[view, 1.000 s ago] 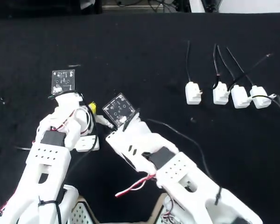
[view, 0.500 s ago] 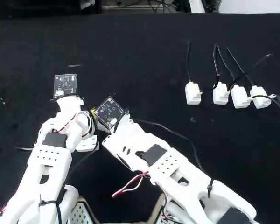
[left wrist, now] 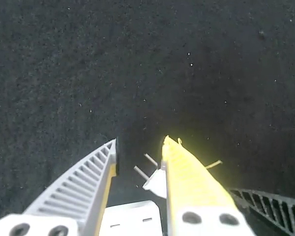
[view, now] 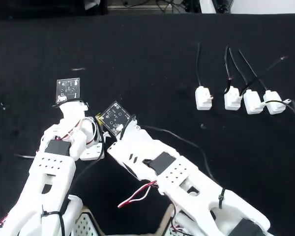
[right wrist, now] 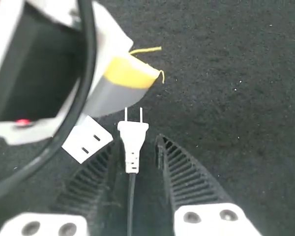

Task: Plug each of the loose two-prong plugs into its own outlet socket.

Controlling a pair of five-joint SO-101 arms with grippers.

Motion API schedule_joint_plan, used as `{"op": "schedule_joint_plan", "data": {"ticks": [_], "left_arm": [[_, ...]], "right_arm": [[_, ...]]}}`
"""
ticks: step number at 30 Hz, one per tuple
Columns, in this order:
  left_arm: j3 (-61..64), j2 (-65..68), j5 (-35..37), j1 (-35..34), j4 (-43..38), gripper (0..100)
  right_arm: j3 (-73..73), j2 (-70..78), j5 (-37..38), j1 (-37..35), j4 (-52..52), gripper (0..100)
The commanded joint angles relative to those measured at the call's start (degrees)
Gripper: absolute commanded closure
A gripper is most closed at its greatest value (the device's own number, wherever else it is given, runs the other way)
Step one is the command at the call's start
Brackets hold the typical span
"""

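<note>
A white two-prong plug [right wrist: 132,140] sits between the fingers of my right gripper [right wrist: 136,143], which is partly open around it, its cable trailing back along the wrist. Its prongs point past a loose white outlet socket [right wrist: 87,145] with two slots, which lies just beside it. My left gripper [left wrist: 139,147], one finger taped yellow [left wrist: 187,182], is partly open above that socket [left wrist: 130,219]. The plug's prongs [left wrist: 147,164] show close beside the yellow finger. In the high view both arms meet at the lower left over the socket [view: 93,152].
Several white sockets with plugs and black cables stand in a row at the right [view: 203,98] [view: 252,102]. The black mat [view: 147,59] is open in the middle and at the back. The plug's cable [view: 187,143] runs off to the right.
Over the last second my right arm swung left, bringing the plug up against the left gripper. The left arm shifted slightly. Both arms have sunk slightly and my right gripper has opened a little in the last half second.
</note>
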Motion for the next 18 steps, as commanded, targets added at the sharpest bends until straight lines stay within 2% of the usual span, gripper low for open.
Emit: {"op": "schedule_joint_plan", "data": {"ticks": [1, 5, 9, 12, 18], "left_arm": [[-0.57, -0.44, 0.53, -0.66, -0.35, 84], [-0.75, -0.88, 0.62, -6.02, -0.18, 84], [-0.57, -0.88, 1.05, -11.12, -0.09, 84], [-1.36, -0.88, 4.22, -13.67, 2.02, 84], [-2.33, -0.79, 6.77, -18.42, 2.73, 84]], "right_arm": [[-4.35, 0.04, 0.79, -0.70, -0.70, 90.4], [-5.05, 1.80, 0.44, 0.00, -0.44, 90.3], [-15.87, 12.44, -0.88, 0.00, 7.82, 90.3], [-25.36, 21.93, -2.64, -0.09, 12.92, 90.2], [-30.64, 30.11, -2.90, -3.16, 14.68, 90.2]]}}
